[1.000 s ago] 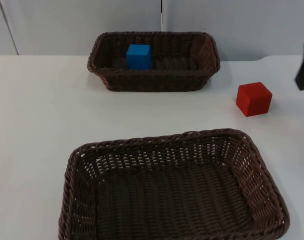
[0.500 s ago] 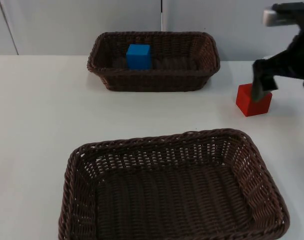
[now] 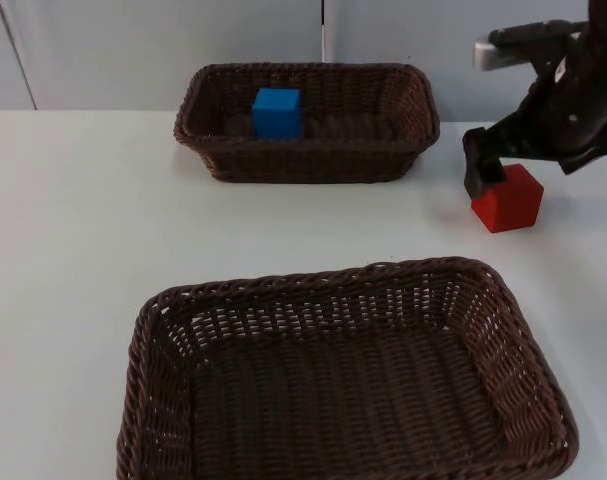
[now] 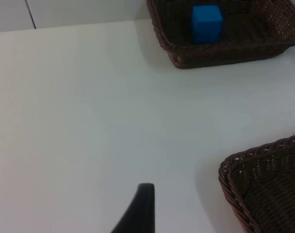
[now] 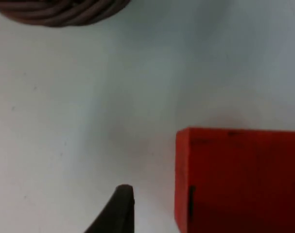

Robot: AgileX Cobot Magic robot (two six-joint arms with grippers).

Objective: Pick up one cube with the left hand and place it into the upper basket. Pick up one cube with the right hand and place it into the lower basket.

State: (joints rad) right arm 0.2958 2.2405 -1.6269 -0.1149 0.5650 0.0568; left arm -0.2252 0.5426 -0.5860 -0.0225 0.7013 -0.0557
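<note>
Since half a second ago my right gripper [image 3: 503,172] dropped beside the matte red cube [image 3: 508,199], fingers spread, nothing grasped. Blue cube [image 3: 277,112] sits in upper wicker basket [image 3: 308,160]; lower basket [image 3: 153,400] woven too. Left gripper [image 4: 140,208] waits; it holds nothing.

Top view: high, looking down and forward. Left wrist: farther back, shares blue cube [image 3: 277,112] [image 4: 206,23]. Right wrist: close on red cube [image 3: 507,198] [image 5: 239,179].

right gripper [image 3: 495,172] lower, at red cube [image 3: 510,200]
</note>
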